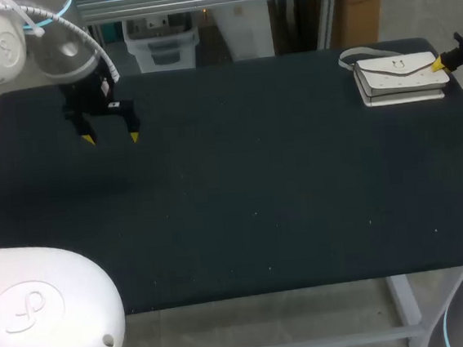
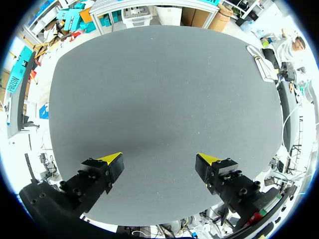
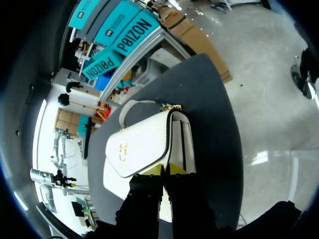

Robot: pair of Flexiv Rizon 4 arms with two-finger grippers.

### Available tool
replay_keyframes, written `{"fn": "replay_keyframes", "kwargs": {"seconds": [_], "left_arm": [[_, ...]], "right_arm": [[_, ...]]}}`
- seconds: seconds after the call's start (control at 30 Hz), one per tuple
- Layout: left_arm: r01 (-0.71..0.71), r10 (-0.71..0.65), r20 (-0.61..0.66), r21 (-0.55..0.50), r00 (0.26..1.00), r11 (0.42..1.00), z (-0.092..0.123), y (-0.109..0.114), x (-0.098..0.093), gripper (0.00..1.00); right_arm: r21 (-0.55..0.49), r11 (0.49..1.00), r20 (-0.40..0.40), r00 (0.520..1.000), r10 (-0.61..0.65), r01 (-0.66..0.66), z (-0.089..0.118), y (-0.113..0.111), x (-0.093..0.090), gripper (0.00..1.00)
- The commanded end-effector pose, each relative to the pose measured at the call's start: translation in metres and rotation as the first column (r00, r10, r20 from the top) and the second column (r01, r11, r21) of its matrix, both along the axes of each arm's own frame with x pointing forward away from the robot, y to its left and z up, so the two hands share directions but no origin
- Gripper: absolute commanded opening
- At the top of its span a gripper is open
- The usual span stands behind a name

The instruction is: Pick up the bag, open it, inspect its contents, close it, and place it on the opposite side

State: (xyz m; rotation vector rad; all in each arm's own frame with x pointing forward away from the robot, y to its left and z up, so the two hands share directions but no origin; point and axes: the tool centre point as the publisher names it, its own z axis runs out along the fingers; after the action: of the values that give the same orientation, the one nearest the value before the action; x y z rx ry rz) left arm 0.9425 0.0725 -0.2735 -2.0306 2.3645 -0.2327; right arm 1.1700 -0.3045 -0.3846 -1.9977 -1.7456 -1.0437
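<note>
The right gripper (image 3: 165,170) has its jaws drawn almost together. They look to pinch the near end of the bag (image 3: 142,149), right where the flap's dark edge meets the body, one yellow tip on each side of that seam. I judge it a hold, though a thin one.

From the jaws the bag runs off to the left. Its long axis lies slantwise to the fingers and along the far edge of the table (image 1: 257,179), and the bag sits flat in the far right corner. The strap (image 3: 130,105) loops off the end away from the jaws.

The left gripper (image 1: 111,137) hangs over the far left of the table with its jaws wide and nothing between them, well apart from the bag. So the right arm is the nearer by far, and the lift turns on this end grip. With the bag held at one end, its far end rests on the table.
</note>
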Motion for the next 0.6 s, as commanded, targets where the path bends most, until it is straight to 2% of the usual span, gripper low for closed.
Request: {"fn": "replay_keyframes", "kwargs": {"seconds": [0.03, 0.07, 0.1, 0.13, 0.33, 0.6], "left_arm": [[-0.002, 0.002, 0.002, 0.001, 1.000, 1.000, 0.000, 0.001, -0.002, 1.00], [-0.002, 0.002, 0.001, 0.001, 1.000, 1.000, 0.000, 0.001, -0.003, 1.00], [-0.003, 0.003, 0.001, 0.001, 1.000, 1.000, 0.000, 0.001, -0.003, 1.00], [-0.003, 0.003, 0.001, 0.001, 1.000, 1.000, 0.000, 0.002, -0.003, 1.00], [-0.006, 0.006, 0.005, 0.000, 1.000, 1.000, 0.001, 0.004, -0.005, 1.00], [0.002, -0.002, 0.006, -0.008, 1.000, 1.000, 0.000, 0.002, -0.006, 1.00]], "right_arm": [[0.015, 0.996, -0.098, 0.991, 0.094, -0.093, -0.007, -0.002, 0.014, 0.00], [0.013, 0.995, -0.102, 0.990, 0.095, -0.094, -0.007, -0.002, 0.014, 0.00], [0.014, 0.995, -0.103, 0.990, 0.095, -0.094, -0.007, -0.001, 0.013, 0.39], [0.015, 0.996, -0.105, 0.990, 0.094, -0.093, -0.005, -0.001, 0.012, 1.00], [-0.012, 0.997, -0.103, 0.991, 0.081, -0.082, 0.011, -0.004, -0.001, 1.00], [-0.040, 0.993, -0.090, 0.990, 0.111, -0.115, 0.046, -0.005, -0.028, 1.00]]}}
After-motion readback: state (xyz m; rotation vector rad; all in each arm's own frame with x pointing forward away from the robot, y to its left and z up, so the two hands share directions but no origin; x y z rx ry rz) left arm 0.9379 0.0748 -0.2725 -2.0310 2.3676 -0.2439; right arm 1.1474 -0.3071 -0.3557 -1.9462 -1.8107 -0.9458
